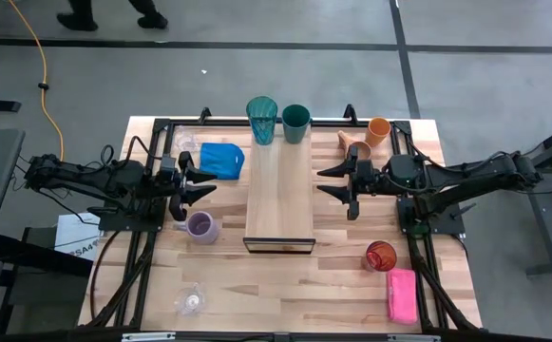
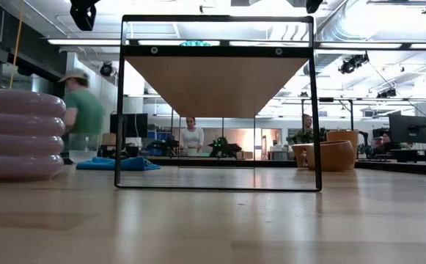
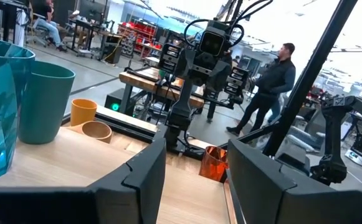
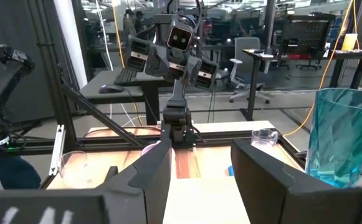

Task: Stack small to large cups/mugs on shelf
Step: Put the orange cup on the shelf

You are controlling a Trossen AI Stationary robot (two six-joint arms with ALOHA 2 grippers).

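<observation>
Both tools, left tool (image 1: 202, 180) and right tool (image 1: 333, 182), hang released beside the shelf (image 1: 279, 195) at frame centre. Teal tumbler (image 1: 262, 120) looks top-heavy; a clumsy pinch might tip it.

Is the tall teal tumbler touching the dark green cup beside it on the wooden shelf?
Apart. In the high view, a narrow strip of shelf shows between the tall teal tumbler and dark green cup.

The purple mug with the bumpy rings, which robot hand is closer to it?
The left. The left gripper hangs higher than the lavender mug on the shelf's left side. The right gripper is across the shelf, much farther away.
</observation>
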